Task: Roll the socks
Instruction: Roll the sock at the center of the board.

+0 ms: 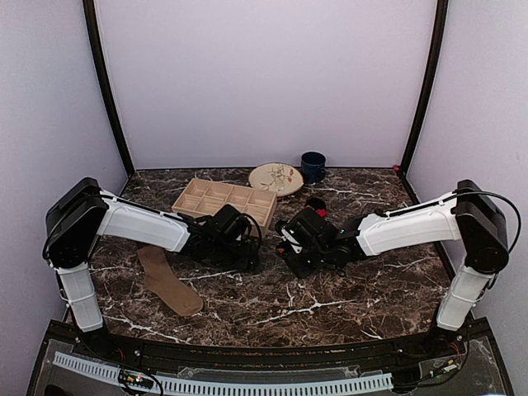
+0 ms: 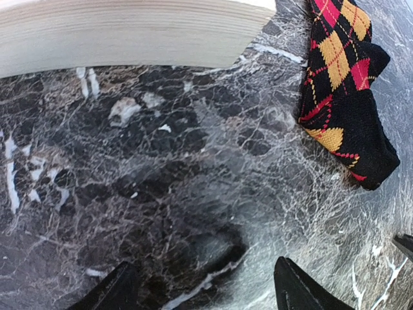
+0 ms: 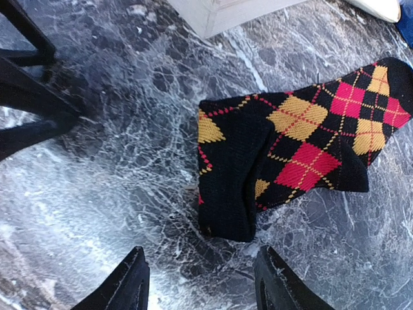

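I count two socks: one tan sock (image 1: 169, 283) lying flat at the left, and one argyle sock (image 3: 290, 155) folded over mid-table, near the single wooden tray (image 1: 224, 200). One plate (image 1: 276, 177) and one cup (image 1: 313, 166) sit behind. My left gripper (image 2: 206, 290) is spread wide and empty. My right gripper (image 3: 200, 284) is open less wide, just short of the argyle sock, touching nothing.

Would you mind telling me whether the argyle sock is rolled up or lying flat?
Not rolled: the argyle sock lies flat on the table, with only its near end folded over itself.
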You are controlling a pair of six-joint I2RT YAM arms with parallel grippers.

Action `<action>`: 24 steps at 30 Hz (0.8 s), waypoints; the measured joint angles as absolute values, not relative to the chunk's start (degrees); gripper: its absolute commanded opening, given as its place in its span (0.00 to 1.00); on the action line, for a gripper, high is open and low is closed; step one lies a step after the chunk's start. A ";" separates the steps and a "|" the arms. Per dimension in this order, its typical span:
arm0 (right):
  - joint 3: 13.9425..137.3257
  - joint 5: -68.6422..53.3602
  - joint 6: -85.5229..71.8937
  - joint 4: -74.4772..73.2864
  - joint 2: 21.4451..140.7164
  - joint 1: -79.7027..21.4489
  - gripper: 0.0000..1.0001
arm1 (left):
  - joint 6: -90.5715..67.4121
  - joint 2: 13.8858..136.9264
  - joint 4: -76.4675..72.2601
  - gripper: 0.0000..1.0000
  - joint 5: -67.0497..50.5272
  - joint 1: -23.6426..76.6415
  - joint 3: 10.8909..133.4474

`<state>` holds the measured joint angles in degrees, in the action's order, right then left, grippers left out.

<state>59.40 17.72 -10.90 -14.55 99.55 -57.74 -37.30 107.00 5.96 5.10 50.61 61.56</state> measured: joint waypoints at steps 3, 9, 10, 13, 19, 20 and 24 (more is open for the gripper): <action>60.12 18.87 -10.76 -14.59 101.51 -57.91 0.55 | -37.41 106.28 5.85 0.76 5.08 50.46 60.66; 61.21 20.47 -9.85 -14.57 102.96 -58.08 0.55 | -37.71 105.62 5.54 0.76 5.08 50.35 59.72; 61.54 20.69 -9.58 -14.55 103.31 -58.08 0.55 | -37.74 105.60 5.39 0.76 5.06 50.35 59.61; 62.17 21.10 -8.82 -14.46 104.40 -58.08 0.55 | -37.78 105.38 4.80 0.76 5.02 50.28 59.18; 62.24 21.47 -7.53 -14.35 105.78 -58.11 0.55 | -37.95 105.16 4.43 0.76 4.91 50.06 58.83; 62.24 21.50 -7.42 -14.28 105.86 -58.11 0.55 | -37.95 105.14 4.40 0.76 4.91 50.00 58.81; 62.24 21.54 -6.37 -13.58 106.10 -58.11 0.55 | -37.95 105.12 4.32 0.76 4.78 49.95 58.76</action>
<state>62.24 21.54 -6.37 -13.58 106.10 -58.11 -37.95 105.12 4.32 4.78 49.95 58.76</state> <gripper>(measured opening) 0.553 0.758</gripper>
